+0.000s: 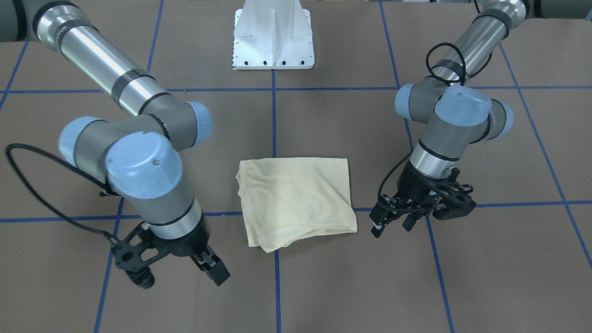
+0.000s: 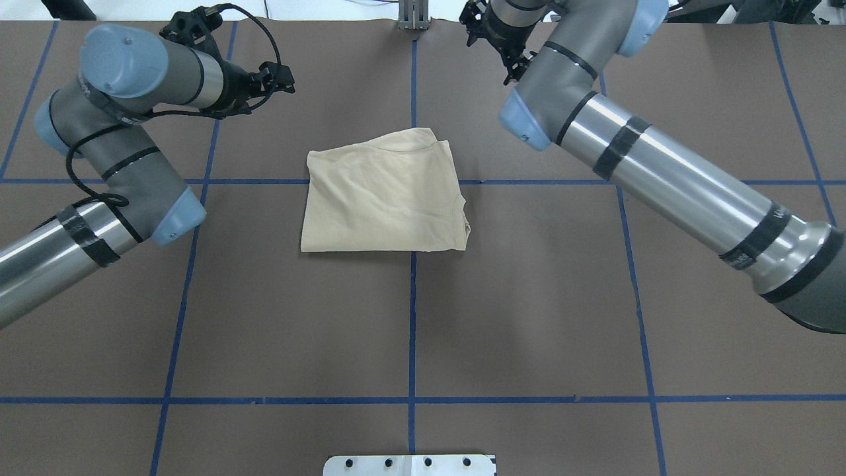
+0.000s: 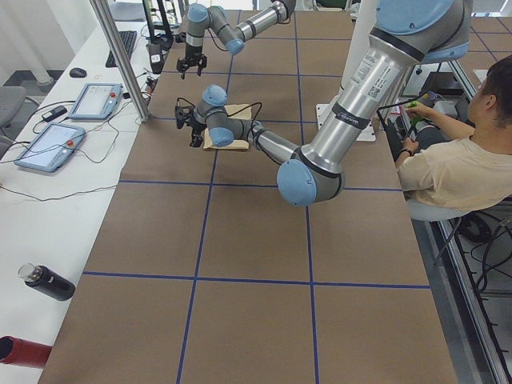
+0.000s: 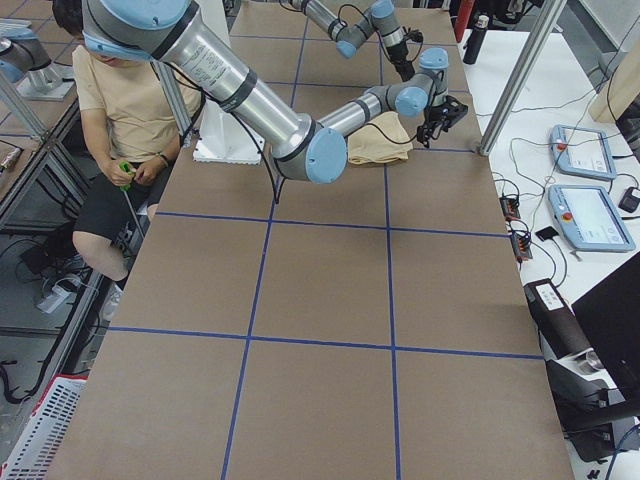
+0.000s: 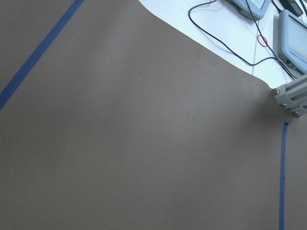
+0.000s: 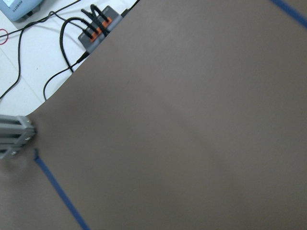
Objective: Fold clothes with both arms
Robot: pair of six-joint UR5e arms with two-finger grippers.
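T-shirt (image 2: 383, 195) lies folded into a rough rectangle at the centre of the table (image 2: 529, 317), right over a crossing of the blue tape lines (image 2: 413, 317). Plain cream side is up, no print showing. Long axis runs left-right, only a bit longer than the near-far side. The neckline sits at the right edge towards the near corner, on the robot's side, opening to the right. The near edge is straight. The far edge is uneven, with a layered corner poking out on the far right. Left arm (image 2: 125, 165) comes in from the near left with its wrist bent, and the left gripper (image 1: 416, 217) points down at the table just off the shirt's left far corner. It is not touching cloth, the jaws are spread and nothing is in them. Right arm (image 2: 661, 178) stretches long from the near right across to the far side. The right gripper (image 1: 178, 275) hangs fingers-down past the shirt's far right corner, apart from it, with jaws wide apart and empty. Both wrist views show bare brown table, tape and the table edge, with no cloth and no fingers in them. White pedestal base (image 1: 273, 41) stands at the near middle.
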